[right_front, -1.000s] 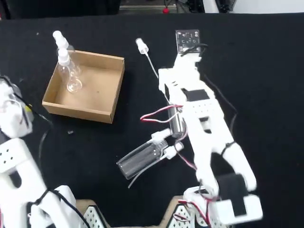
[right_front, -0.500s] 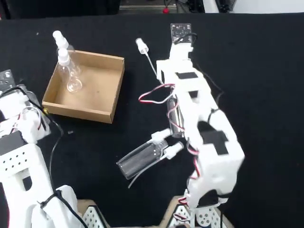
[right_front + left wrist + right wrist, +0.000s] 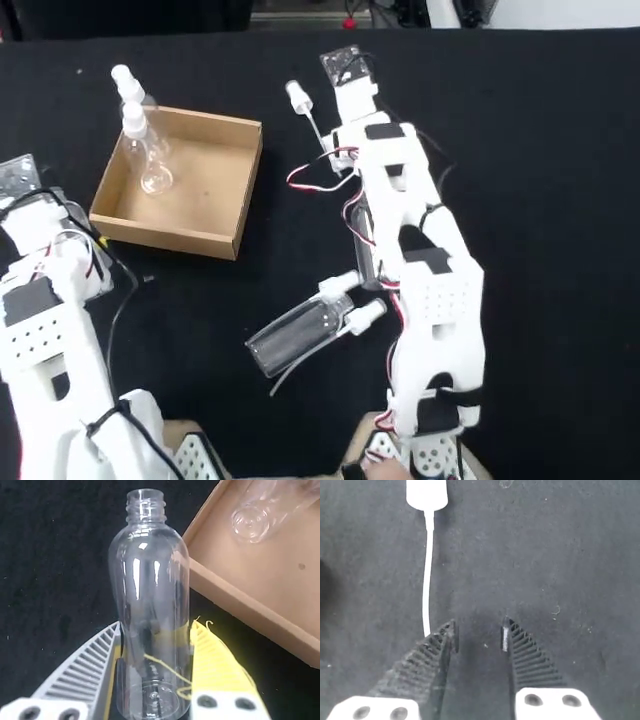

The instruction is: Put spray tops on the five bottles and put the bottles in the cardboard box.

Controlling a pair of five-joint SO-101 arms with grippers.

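Note:
My left gripper point(image 3: 156, 626) is shut on an upright clear bottle point(image 3: 150, 595) with a bare threaded neck, close to the cardboard box point(image 3: 250, 590). In the high view the left arm point(image 3: 45, 300) stands at the box's point(image 3: 235, 190) near left side. My right gripper point(image 3: 477, 635) is open just above the black table. Ahead of it lies a loose white spray top point(image 3: 426, 492), and the top's thin tube point(image 3: 426, 580) ends at one fingertip. The spray top point(image 3: 298, 97) lies right of the box, by the right arm point(image 3: 400, 200).
Two capped bottles point(image 3: 140, 140) lean in the box's far left corner. Another clear bottle point(image 3: 298, 335) lies on its side front centre with white spray heads point(image 3: 350, 300) at its neck end. A further bottle point(image 3: 366, 255) lies partly under the right arm.
The right arm has swung left and stretched toward the loose spray top. The left arm has come down with the bottle held.

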